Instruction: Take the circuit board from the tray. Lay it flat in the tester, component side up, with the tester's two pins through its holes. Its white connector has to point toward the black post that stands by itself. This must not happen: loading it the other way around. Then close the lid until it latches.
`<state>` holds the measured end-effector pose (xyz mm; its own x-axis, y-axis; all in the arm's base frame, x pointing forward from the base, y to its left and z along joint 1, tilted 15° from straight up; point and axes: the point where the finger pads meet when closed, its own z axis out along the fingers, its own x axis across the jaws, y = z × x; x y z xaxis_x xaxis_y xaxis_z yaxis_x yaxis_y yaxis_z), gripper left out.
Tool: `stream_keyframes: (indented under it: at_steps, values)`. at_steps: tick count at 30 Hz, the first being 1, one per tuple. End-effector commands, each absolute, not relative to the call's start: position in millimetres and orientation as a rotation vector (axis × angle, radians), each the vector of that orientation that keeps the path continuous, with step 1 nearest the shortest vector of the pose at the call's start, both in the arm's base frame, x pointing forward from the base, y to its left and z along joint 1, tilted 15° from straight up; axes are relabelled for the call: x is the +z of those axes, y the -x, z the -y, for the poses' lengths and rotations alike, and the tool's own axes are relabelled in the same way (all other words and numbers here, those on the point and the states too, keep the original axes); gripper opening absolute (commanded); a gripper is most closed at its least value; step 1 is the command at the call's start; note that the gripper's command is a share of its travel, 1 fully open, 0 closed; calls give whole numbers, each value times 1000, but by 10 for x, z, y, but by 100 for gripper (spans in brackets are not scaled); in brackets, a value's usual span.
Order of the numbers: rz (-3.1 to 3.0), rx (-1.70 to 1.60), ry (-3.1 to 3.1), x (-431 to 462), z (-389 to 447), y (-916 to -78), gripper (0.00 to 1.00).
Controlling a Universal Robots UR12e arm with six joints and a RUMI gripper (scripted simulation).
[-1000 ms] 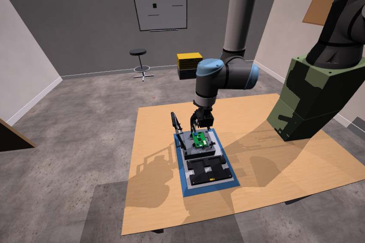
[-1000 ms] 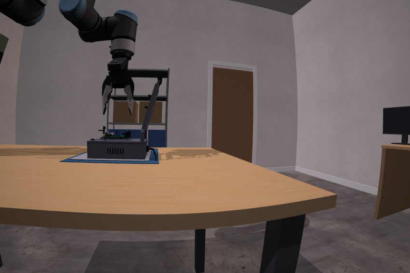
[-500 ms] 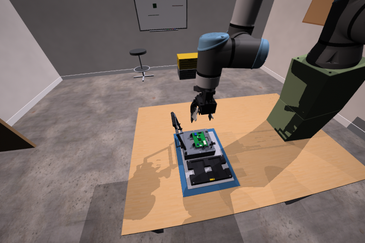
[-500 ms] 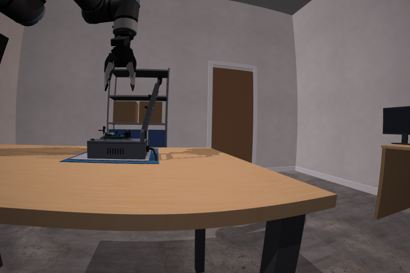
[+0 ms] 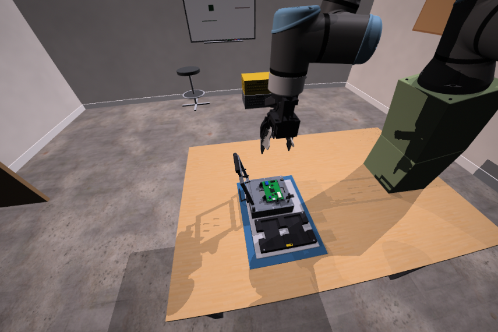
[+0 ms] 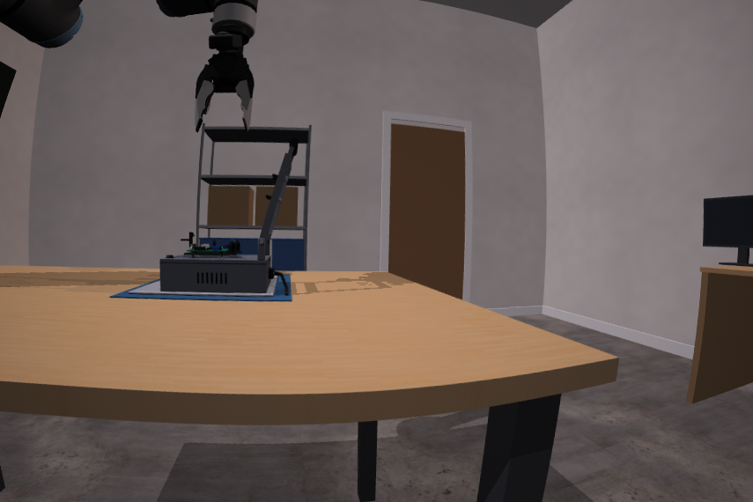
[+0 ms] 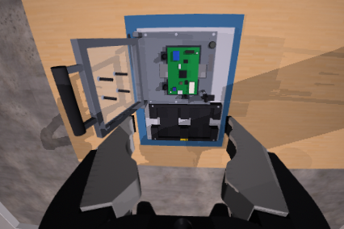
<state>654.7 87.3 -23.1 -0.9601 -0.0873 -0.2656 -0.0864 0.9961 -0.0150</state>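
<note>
The green circuit board (image 5: 275,187) (image 6: 211,249) (image 7: 190,66) lies on the tester (image 5: 262,205) (image 6: 179,276) (image 7: 152,42), component side up, and looks flat. Its white connector (image 7: 191,87) is at the end toward the tray, near a small black post (image 7: 185,97). Whether both pins pass through the holes is too small to tell. The lid (image 6: 276,198) (image 7: 82,60) stands open, tilted outward on its hinge. The black tray (image 5: 268,244) (image 7: 162,106) holds no board. My gripper (image 5: 276,150) (image 6: 223,129) (image 7: 179,117) is open with nothing between its fingers, high above the tester.
The lid's black handle (image 5: 235,158) (image 7: 67,98) sticks up on the side away from the robot base. A black bracket (image 7: 208,97) stands at the tester's corner. Tester and tray sit on a blue-edged mat (image 5: 253,260) (image 7: 182,20). The green robot pedestal (image 5: 426,137) stands at the right.
</note>
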Motion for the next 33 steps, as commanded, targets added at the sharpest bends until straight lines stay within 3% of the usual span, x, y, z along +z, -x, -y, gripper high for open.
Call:
stream_keyframes:
  at_steps: [1,17,18,33]
  values:
    - [-2882,-1,126,-93,-865,-6458,59]
    - [-2882,-1,127,21,-867,-6436,59]
    - [-2883,-1,127,20,-867,-6436,30]
    - [-2882,-1,127,22,-869,-6438,30]
